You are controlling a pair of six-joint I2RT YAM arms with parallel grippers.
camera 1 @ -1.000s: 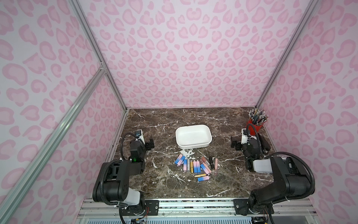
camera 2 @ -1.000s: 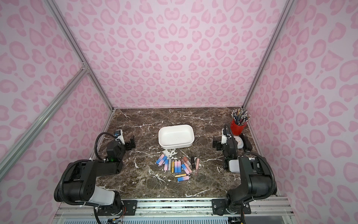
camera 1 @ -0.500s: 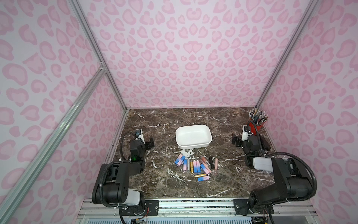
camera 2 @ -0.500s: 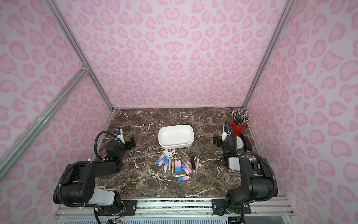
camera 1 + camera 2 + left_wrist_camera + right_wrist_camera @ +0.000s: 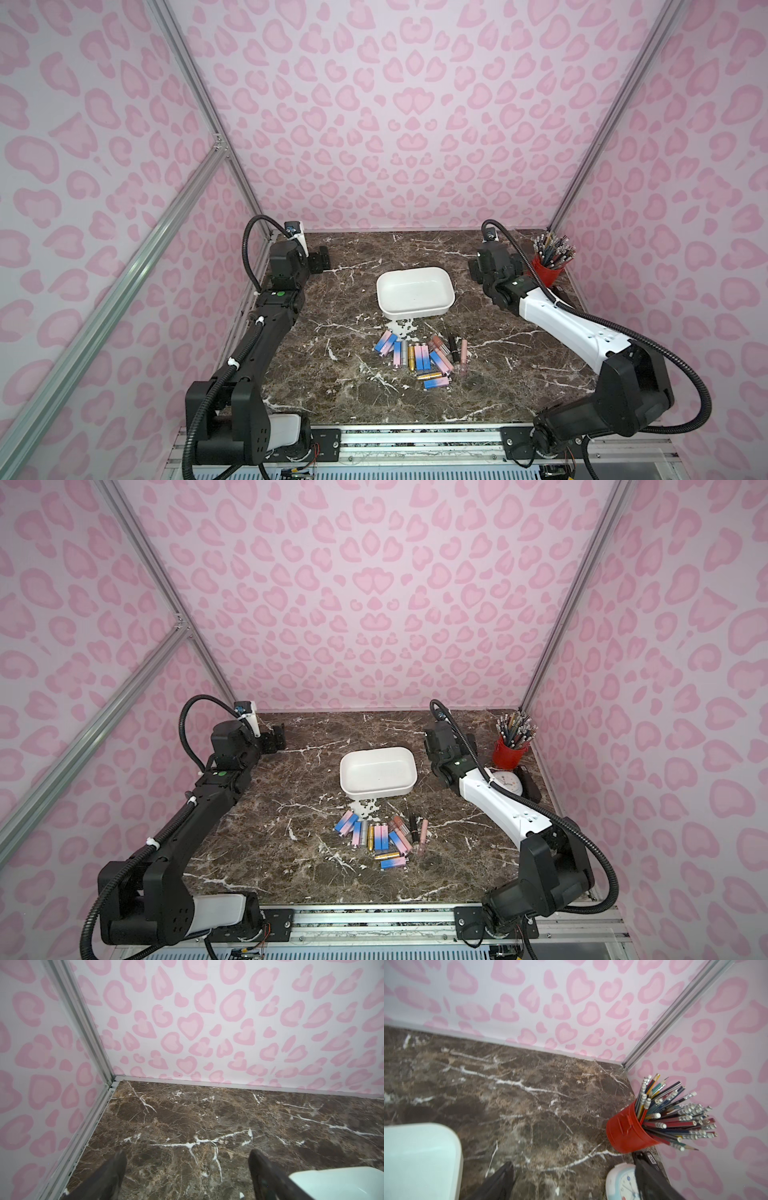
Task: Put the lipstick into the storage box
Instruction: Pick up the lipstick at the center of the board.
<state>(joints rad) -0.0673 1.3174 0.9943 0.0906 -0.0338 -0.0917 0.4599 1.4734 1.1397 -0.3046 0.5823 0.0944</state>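
While both arms reach toward the 12 o'clock edge of the marble table [image 5: 332, 374], neither one grips anything.

Left gripper [image 5: 187, 1178]: the left wrist view shows its two dark fingers [image 5: 112, 1176] spread wide and released, with bare marble between them.

Right gripper [image 5: 571, 1180]: the right wrist view shows it likewise spread and unloaded. In both top views its fingers are visible on either side of its own wrist, which also confirms the spread.

Storage box [image 5: 415, 293]: white, sitting just past table centre toward 12 o'clock.

Lipsticks [image 5: 419, 357]: these lie loose on the marble in a cluster at 6 o'clock from the box, close to it, all outside it. Neither wrist view takes them in. Each catches only a corner of the box [image 5: 332, 1182] [image 5: 419, 1159].

Red pencil cup [image 5: 547, 270]: stands in the 2 o'clock corner.

Small white clock [image 5: 505, 785]: lies just at 6 o'clock from the cup. It shows in a top view and in the right wrist view [image 5: 623, 1184]. In a top view the right arm [image 5: 561, 320] covers that spot.
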